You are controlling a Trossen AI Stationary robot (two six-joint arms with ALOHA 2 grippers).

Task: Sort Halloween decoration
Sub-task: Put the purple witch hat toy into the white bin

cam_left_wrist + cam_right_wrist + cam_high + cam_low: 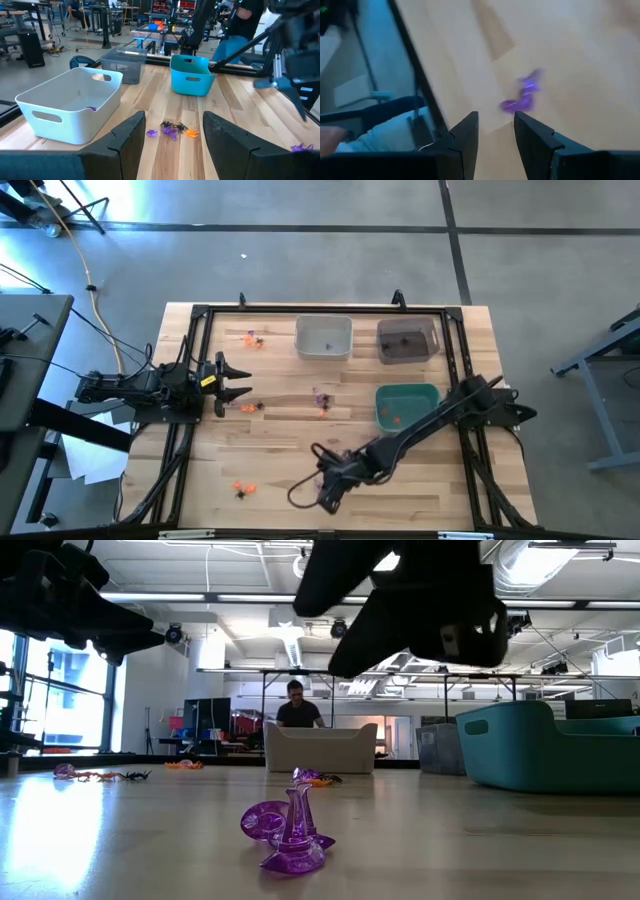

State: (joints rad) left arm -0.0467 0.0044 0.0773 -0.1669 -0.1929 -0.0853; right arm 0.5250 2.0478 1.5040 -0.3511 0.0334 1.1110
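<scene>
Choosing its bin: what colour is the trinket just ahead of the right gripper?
Purple trinket, clearest in the low view.

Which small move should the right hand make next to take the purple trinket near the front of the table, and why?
Probably lower the right hand a little further forward over the purple trinket, then close. Its fingers are open and empty, and in the right wrist view the trinket lies just beyond the fingertips, not between them. The low view shows it resting on the table, with the hand above it.

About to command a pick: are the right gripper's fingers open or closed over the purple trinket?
Open. In its wrist view the right gripper shows a clear gap between its fingers, nothing held; the purple trinket lies on the table just ahead.
</scene>
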